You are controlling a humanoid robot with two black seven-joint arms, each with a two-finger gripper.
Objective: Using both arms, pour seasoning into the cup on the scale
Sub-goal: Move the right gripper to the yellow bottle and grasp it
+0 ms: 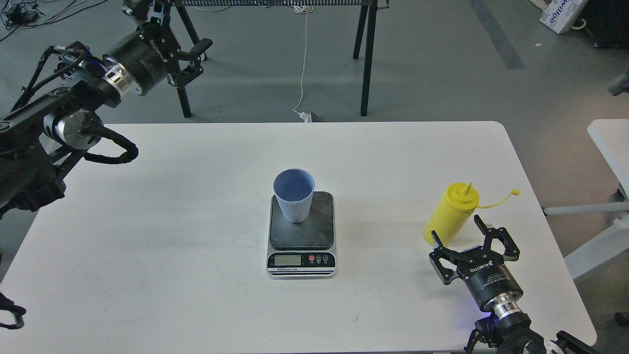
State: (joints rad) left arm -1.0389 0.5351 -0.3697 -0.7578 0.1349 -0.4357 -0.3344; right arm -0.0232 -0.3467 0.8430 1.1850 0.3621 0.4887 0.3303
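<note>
Reaching for the seasoning [451, 214]: our right end effector [459, 237] is spread wide beside it, grasping nothing. Left end effector [195, 60] released, raised beyond the table's far-left corner. Next: close, lift, tip over the cup [293, 194].

Bright, even light falls on the white worktop [196, 206]. Shadows are soft and faint. The picture looks sharp, maybe slightly bent near the edges.

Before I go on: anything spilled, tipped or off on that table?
No spill shows. The cup stands upright, but slightly back-left of centre on the scale. The seasoning bottle stands uncapped, cap dangling, just ahead of the open right hand.
</note>
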